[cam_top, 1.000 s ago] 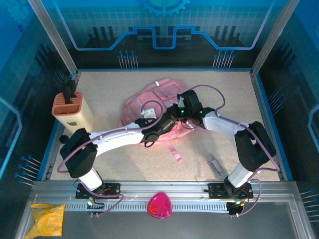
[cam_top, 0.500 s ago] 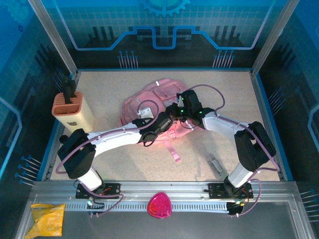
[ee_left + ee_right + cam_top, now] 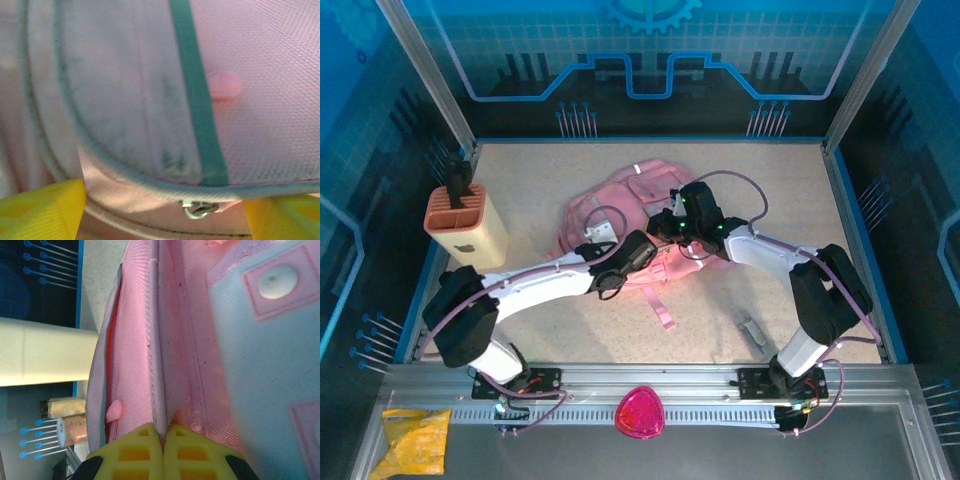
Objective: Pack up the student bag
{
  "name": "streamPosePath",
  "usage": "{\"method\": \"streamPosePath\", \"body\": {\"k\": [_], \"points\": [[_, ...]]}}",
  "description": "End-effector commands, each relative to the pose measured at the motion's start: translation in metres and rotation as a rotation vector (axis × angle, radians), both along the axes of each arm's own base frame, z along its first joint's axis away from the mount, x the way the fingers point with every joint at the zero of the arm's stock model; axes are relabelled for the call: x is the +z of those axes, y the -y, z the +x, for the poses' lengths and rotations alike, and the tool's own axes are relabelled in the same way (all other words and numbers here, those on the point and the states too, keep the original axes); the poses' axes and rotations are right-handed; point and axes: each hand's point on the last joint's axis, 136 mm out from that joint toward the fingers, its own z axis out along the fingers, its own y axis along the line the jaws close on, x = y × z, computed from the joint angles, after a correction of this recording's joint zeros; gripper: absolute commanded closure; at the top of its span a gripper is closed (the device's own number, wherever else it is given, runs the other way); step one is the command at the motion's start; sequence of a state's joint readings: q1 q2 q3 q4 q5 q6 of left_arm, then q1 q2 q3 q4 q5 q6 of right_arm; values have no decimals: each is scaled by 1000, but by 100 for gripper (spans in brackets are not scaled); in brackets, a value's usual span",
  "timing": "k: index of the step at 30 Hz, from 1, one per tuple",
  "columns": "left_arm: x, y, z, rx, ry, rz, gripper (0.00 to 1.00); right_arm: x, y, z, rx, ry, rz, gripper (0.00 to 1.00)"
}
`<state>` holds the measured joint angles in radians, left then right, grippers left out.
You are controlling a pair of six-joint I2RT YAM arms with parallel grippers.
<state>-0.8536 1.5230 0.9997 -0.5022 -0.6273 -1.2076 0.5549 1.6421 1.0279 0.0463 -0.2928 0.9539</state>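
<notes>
The student bag [image 3: 620,200], a soft pink backpack, lies at the middle of the table. My right gripper [image 3: 666,226] reaches over its right side. In the right wrist view its yellow fingers [image 3: 135,452] are shut [image 3: 162,432] on an upright fold of the pink bag fabric [image 3: 165,340]. My left gripper [image 3: 642,247] is at the bag's near edge. In the left wrist view it stands open [image 3: 162,212], with its yellow fingertips [image 3: 42,210] on either side of the bag's piped rim [image 3: 130,170] and a small metal zipper ring [image 3: 197,209].
A beige pen holder [image 3: 466,222] stands at the left wall. A small grey object [image 3: 752,330] lies on the table near the right arm. A magenta rounded-triangle object [image 3: 640,412] and a yellow packet [image 3: 415,440] rest on the front rail. The bag's strap [image 3: 660,308] trails toward the front.
My left arm has moved slightly to the left, and its jaws have narrowed a little. The bag and its strap shifted slightly left. My right gripper keeps its hold.
</notes>
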Motion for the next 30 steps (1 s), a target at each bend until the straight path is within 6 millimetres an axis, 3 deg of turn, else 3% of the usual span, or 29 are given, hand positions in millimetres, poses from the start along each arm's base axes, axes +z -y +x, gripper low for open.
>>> {"method": "streamPosePath", "body": {"k": [1,7,14,19,30], "points": [[-7,-49,-20,77,-46,113,23,45,-9,14,17,126,86,100],[-5,-42,-27,-33,-69,121,32,44,-11,17,20,122,91,100],[16,9,-17,-300,-20,83,35,46,-11,19,23,127,92,100],[16,8,-12,-306,-44,117,39,42,-11,19,22,115,94,100],[9,5,9,-290,-40,78,61,47,-7,19,16,123,96,100]]}}
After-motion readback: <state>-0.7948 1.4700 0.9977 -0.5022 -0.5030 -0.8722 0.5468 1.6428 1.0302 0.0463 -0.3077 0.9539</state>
